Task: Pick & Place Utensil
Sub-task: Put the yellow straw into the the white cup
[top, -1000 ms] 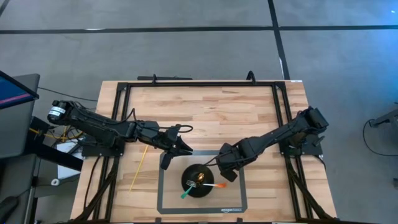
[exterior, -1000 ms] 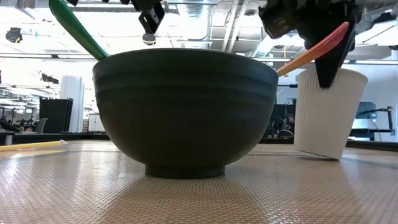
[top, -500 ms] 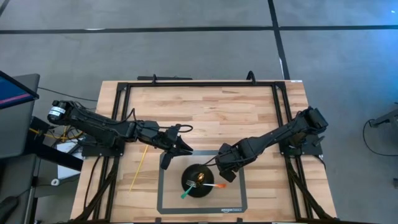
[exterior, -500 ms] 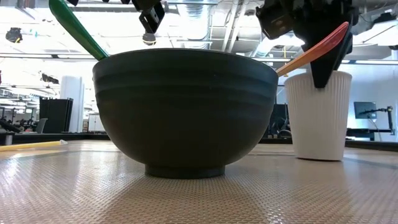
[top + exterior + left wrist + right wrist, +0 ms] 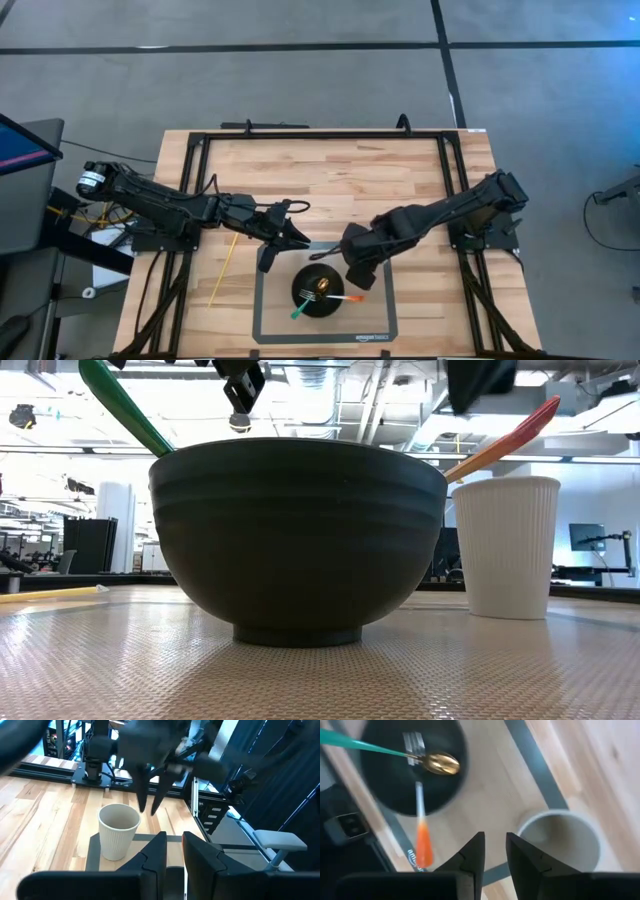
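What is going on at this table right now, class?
Two robot arms work over a grey mat on a wooden table. A dark bowl holds an orange-handled fork and a green-handled spoon. A white ribbed cup stands upright beside the bowl. The right end effector hangs empty above the cup. The left end effector waits near the mat's corner. A yellow stick lies on the table.

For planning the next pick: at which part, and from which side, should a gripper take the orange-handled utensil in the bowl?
Grip the orange handle where it juts over the rim of the black bowl, coming from above on the right arm's side. That end is raised and free; its head lies inside beside the green-handled utensil. The right gripper hovers nearest.
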Controlling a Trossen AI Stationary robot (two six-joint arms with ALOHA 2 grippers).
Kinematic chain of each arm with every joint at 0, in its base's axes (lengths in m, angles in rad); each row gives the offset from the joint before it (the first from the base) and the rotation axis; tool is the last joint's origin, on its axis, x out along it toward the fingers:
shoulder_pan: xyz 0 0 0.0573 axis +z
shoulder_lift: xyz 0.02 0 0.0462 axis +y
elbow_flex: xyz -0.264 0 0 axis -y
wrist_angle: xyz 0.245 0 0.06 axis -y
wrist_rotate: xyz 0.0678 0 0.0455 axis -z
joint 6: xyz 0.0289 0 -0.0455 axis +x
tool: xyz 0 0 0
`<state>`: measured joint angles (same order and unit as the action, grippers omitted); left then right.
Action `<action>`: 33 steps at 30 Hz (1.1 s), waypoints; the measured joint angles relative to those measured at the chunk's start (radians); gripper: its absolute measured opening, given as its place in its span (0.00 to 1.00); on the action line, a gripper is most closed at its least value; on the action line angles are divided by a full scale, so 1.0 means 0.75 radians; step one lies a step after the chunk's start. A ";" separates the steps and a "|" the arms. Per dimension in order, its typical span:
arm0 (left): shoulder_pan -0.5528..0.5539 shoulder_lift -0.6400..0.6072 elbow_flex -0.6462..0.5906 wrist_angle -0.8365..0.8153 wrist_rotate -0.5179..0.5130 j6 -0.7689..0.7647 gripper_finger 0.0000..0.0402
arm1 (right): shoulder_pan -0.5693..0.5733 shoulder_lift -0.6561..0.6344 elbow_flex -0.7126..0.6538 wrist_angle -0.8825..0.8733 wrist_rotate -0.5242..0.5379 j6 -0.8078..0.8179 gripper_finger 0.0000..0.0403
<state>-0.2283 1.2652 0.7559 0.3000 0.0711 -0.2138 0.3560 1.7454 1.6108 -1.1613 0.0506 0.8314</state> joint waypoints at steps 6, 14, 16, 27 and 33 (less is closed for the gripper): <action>0.000 0.000 0.000 -0.001 0.000 0.000 0.16 | 0.019 -0.012 0.186 -0.150 0.078 -0.242 0.18; 0.001 -0.031 -0.002 -0.108 -0.002 -0.020 0.16 | 0.073 -0.200 0.215 -0.237 0.408 -0.516 0.18; 0.000 -0.080 -0.002 -0.230 -0.045 -0.056 0.15 | 0.098 -0.284 0.161 -0.226 0.570 -0.519 0.18; 0.031 -0.365 -0.002 -0.920 -0.455 -0.222 0.16 | 0.074 -0.803 -0.742 0.591 0.486 -0.582 0.14; 0.066 -0.339 -0.002 -1.134 -0.580 -0.439 0.16 | 0.038 -0.923 -1.125 1.182 0.486 -0.745 0.14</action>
<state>-0.1785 1.0112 0.7547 -0.5507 -0.3642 -0.5433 0.3847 1.0534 0.7671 -0.2744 0.4152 0.2728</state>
